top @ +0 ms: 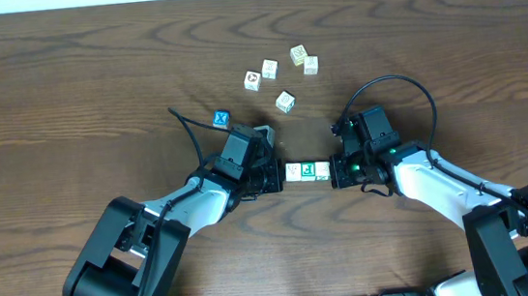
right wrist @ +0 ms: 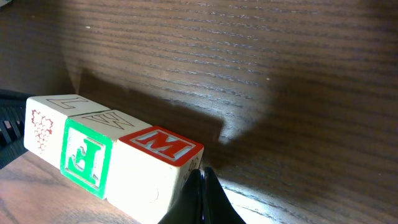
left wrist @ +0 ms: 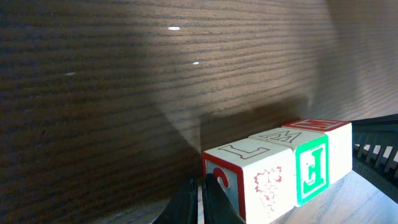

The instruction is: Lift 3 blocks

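At centre of the overhead view, the left gripper is held with fingers pressed together, and the right gripper likewise. Nothing is clamped inside either; the row of three blocks is pinched end to end between the tips, its long axis running gripper to gripper, both arms equally near. Even inward pressure is needed for the lift.
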Robot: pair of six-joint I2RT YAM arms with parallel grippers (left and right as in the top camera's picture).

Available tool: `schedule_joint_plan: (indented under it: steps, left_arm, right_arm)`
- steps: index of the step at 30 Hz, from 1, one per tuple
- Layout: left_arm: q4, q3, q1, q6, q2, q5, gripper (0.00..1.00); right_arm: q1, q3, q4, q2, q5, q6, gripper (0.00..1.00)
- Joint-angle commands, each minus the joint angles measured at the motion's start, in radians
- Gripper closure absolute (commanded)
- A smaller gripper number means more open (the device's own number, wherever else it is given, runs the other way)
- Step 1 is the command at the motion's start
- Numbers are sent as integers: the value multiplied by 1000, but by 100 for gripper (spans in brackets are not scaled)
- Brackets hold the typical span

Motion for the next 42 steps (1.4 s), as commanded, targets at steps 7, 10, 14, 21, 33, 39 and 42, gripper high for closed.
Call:
schedule_joint_plan:
  steps: [7,10,14,21,33,39,42]
  left_arm:
    - [13,37,-26,11,12,64,93]
    - [13,37,-26,11,11,64,93]
    - [13,37,-25,21,11,63,93]
    - [12,37,-24,30,11,62,92]
    - [-12,37,-24,41,11,2,93]
    - [-71,37,-24,41,11,-74,93]
    - [-89,37,-24,41,11,-94,93]
  right_arm:
    - [36,2,1,6,-36,7,99]
    - [35,2,1,6,1,46,99]
    - [34,2,3,6,41,70,99]
    - [34,2,2,6,89,70,99]
    - [34,2,0,6,153,58,99]
    - [34,2,-1,6,163,39,99]
    - [34,2,-2,6,185,39,99]
